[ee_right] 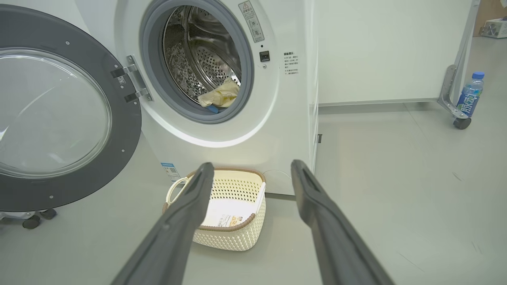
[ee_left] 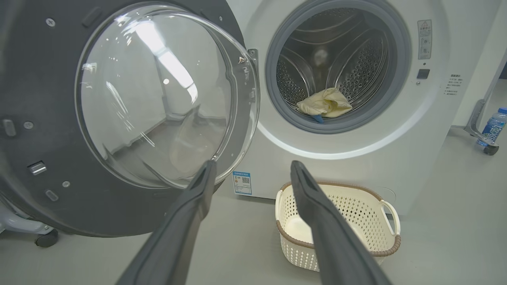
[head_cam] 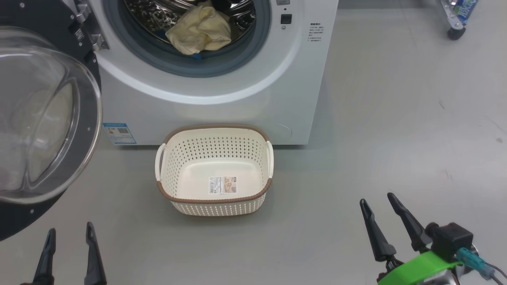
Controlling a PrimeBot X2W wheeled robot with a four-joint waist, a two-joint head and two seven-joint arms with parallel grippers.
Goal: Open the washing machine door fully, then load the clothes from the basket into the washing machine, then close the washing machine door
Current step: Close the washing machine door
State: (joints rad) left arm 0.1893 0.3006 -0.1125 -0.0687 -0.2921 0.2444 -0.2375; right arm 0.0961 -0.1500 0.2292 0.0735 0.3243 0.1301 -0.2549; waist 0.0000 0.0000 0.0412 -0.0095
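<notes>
The washing machine point(head_cam: 222, 107) point(ee_left: 400, 150) point(ee_right: 277, 130) stands with its round mouth uncovered. The washing machine door point(head_cam: 43, 118) point(ee_left: 158, 95) point(ee_right: 55, 114) hangs wide to the left on its hinge. Pale cream-yellow clothes point(head_cam: 200, 31) point(ee_left: 324, 103) point(ee_right: 220, 97) lie at the front of the steel drum, a small blue bit under them. The basket point(head_cam: 216, 158) point(ee_left: 368, 209) point(ee_right: 237, 190) sits on the floor before the machine, with just a label on its floor. My left gripper point(head_cam: 69, 233) point(ee_left: 253, 168) is open, low left. My right gripper point(head_cam: 378, 202) point(ee_right: 251, 168) is open, right of the basket.
Grey floor point(head_cam: 396, 138) stretches to the right of the machine. A wheeled metal frame leg with a water bottle point(ee_right: 469, 95) point(ee_left: 491, 126) stands at the far right. Castor wheels point(ee_right: 31, 221) show below the door.
</notes>
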